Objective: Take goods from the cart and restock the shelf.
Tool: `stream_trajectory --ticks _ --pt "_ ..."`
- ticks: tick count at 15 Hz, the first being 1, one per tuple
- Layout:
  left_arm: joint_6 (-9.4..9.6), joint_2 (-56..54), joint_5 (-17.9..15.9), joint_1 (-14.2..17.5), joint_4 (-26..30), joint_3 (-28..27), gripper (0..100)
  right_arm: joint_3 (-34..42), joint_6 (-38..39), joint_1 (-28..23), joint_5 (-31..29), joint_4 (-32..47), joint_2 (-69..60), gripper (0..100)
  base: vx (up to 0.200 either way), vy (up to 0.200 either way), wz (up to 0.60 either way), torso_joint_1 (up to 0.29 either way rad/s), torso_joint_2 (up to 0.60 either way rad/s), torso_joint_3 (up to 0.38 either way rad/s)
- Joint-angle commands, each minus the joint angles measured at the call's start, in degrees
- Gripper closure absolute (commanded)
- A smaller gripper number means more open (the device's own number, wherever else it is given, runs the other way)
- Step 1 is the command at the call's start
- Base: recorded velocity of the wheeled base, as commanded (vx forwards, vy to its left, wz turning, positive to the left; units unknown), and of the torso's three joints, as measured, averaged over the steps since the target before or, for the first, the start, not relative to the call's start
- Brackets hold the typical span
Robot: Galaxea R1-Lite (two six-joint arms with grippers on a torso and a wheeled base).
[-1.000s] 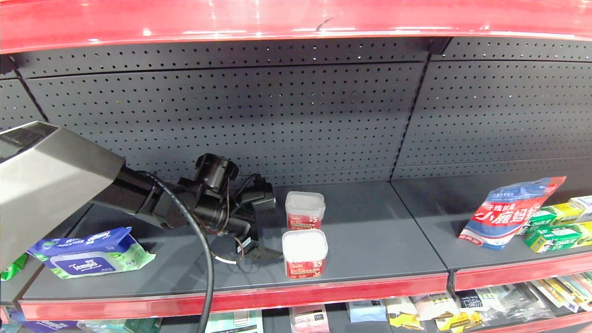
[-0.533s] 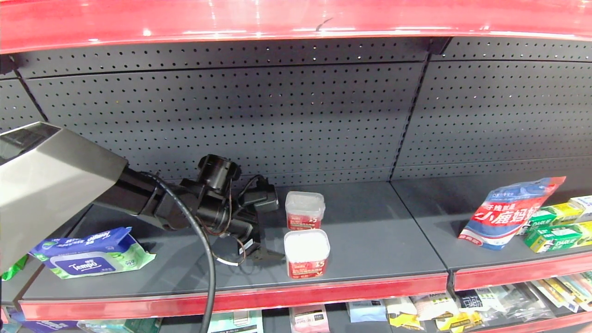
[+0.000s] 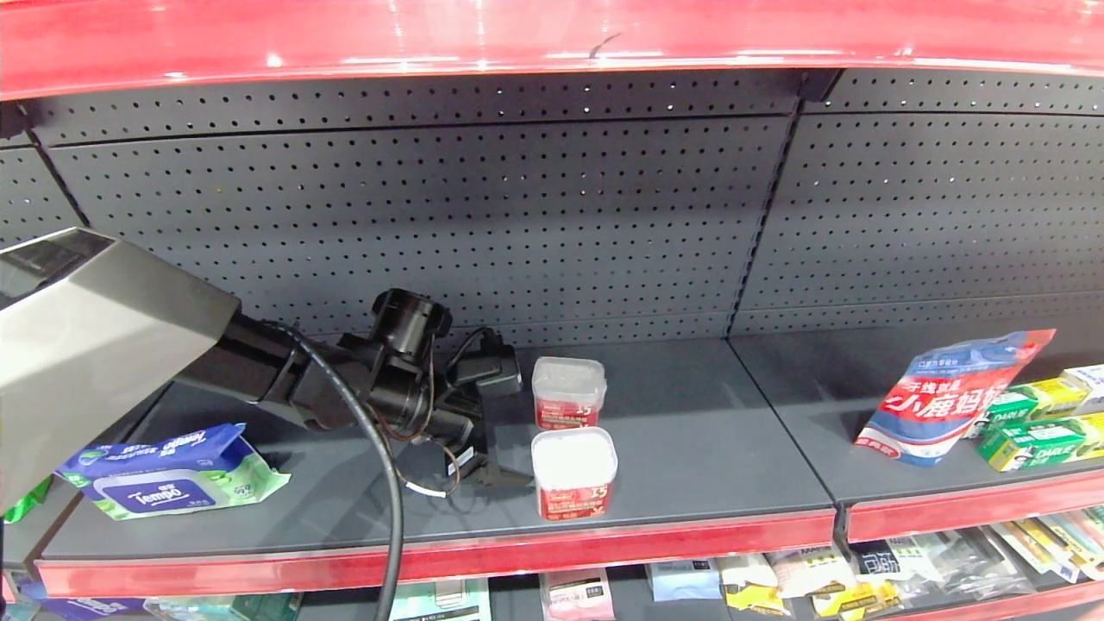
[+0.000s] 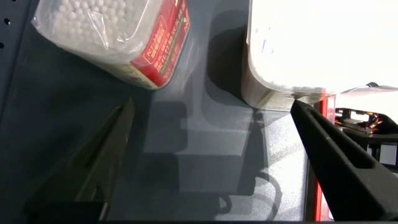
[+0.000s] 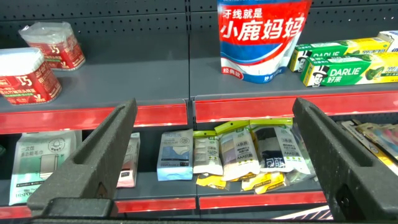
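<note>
**Desk:** What is being shown on the dark grey metal shelf board [image 3: 707,448]?

**Caption writer:** A squat clear-plastic tub of white cotton swabs with a red label [image 3: 573,473] is being shown standing upright just in front of a second, matching red-labelled tub [image 3: 568,392], which is being used here as the landmark. The left gripper [image 4: 208,115] is being held low over the board, left of and forward of that rear tub. Its fingers are being kept spread wide, with nothing gripped. One finger is lying at the front tub's left side; whether contact is being made cannot be told.

**Desk:** What is being changed?

**Caption writer:** Across the last second the arm is being eased slightly rightward. The front tub is being shifted by the same small amount, a touch right of the rear tub's line. A nudge, it is judged, is being given rather than a lift.

**Desk:** And for the restocking?

**Caption writer:** The front tub is being counted as delivered, and only its placing before the rear tub is being tidied. The right gripper [image 5: 214,106] is being kept well apart from the rear tub, out before the shelf, likewise spread and empty.
</note>
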Motion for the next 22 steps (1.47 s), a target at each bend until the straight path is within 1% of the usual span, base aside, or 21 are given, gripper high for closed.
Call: stream_trajectory --ticks 1,9,11,12,14,15,16,17,18,19,20,21,22 --pt "0.00 0.1 0.0 0.0 0.0 0.0 0 0.0 0.0 0.0 0.0 0.0 0.1 0 0.000 0.000 0.00 0.000 0.00 0.000" --pt "0.00 0.1 0.0 0.0 -0.1 0.0 0 0.0 0.0 0.0 0.0 0.0 0.1 0 0.000 0.000 0.00 0.000 0.00 0.000" --pt "0.00 0.0 0.0 0.5 0.0 0.1 0 0.0 0.0 0.0 0.0 0.0 0.1 0 0.000 0.000 0.00 0.000 0.00 0.000" --pt "0.00 -0.2 0.0 1.1 0.0 0.3 0 0.0 0.1 0.0 0.0 0.0 0.1 0 0.000 0.000 0.00 0.000 0.00 0.000" --pt "0.53 -1.5 0.0 4.3 0.3 0.6 0 0.0 0.0 0.0 0.0 0.0 0.1 0 0.000 0.000 0.00 0.000 0.00 0.000" --pt "0.62 -1.8 0.0 5.3 0.3 0.7 0 0.0 0.0 0.0 0.0 0.0 0.1 0 0.000 0.000 0.00 0.000 0.00 0.000" --pt "0.71 -2.8 0.0 7.1 0.3 1.0 0 0.0 0.0 0.0 0.0 0.0 0.1 0 0.000 0.000 0.00 0.000 0.00 0.000" --pt "0.62 -3.6 0.0 8.2 0.3 1.2 0 0.0 0.0 0.0 0.0 0.0 0.1 0 0.000 0.000 0.00 0.000 0.00 0.000" --pt "0.09 -5.1 0.1 9.7 0.3 1.8 0 0.0 0.0 0.0 0.0 0.0 0.1 0 0.000 0.000 0.00 0.000 0.00 0.000" --pt "-1.14 -7.9 0.1 12.2 0.3 3.4 0 0.0 0.0 0.0 0.0 0.0 0.1 0 0.000 0.000 0.00 0.000 0.00 0.000" --pt "-2.54 -10.6 0.1 14.2 0.3 5.1 0 0.0 0.0 0.0 0.0 0.0 0.1 0 0.000 0.000 0.00 0.000 0.00 0.000" --pt "-4.65 -13.6 0.0 15.8 0.3 6.5 0 0.0 0.0 0.0 0.0 0.0 0.1 0 0.000 0.000 0.00 0.000 0.00 0.000" --pt "-5.88 -15.0 0.0 16.4 0.2 7.1 0 0.0 0.1 0.0 0.0 0.0 0.1 0 0.000 0.000 0.00 0.000 0.00 0.000"
